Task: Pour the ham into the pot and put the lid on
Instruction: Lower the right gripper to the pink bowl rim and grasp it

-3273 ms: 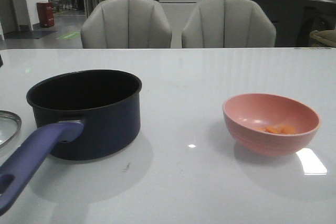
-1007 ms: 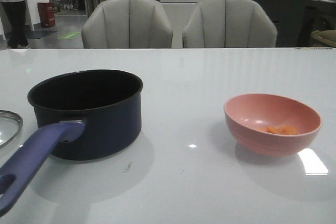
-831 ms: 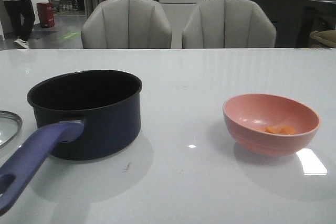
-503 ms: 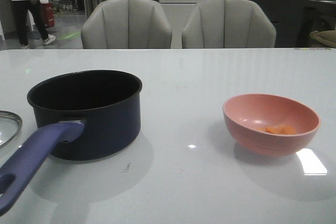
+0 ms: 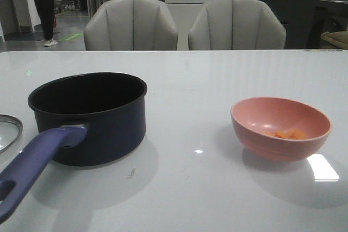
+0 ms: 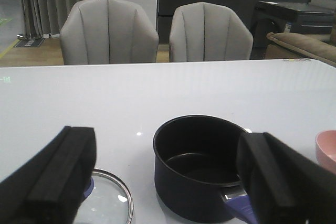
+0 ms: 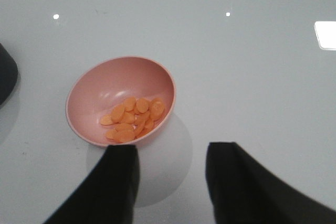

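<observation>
Plainly unlabelled pot and ham — left end effector and right end effector both wide, empty.

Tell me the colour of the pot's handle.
Purple-blue handle, lighter than the navy pot; clearest in the front view.

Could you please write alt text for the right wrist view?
A pink bowl holding the ham, small orange slices, sits on a white table. The open right gripper hovers near it, holding nothing.
</observation>
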Robot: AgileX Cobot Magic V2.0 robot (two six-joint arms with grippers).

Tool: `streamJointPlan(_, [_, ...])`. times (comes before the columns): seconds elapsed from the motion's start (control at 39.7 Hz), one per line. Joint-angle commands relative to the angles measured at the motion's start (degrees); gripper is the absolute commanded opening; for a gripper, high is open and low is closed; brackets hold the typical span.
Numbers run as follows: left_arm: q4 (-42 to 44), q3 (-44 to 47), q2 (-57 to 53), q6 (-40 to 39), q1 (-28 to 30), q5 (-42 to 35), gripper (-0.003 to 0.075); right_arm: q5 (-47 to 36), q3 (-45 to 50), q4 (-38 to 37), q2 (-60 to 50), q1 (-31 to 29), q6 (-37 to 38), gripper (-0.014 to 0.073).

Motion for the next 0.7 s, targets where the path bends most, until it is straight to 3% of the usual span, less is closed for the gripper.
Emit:
streamJointPlan(0.0, [-0.5, -1.6, 0.6, -0.2, -0.4, -4.7, 0.0581, -2.7, -5.0, 0.4, 6.3, -0.3, -0.2, 0.0510])
streamJointPlan(0.43, [-0.5, -1.6, 0.6, -0.2, -0.4, -4.7, 0.0581, 7.8, -25.1, 1.7, 38.0, -0.3, -0.3, 0.0507])
streamJointPlan(0.68, [-0.5, -1.6, 0.6, -0.2, -0.4, -4.7, 0.0581, 11.9, -34.8, 7.5, 52.3, -0.3, -5.4, 0.0507])
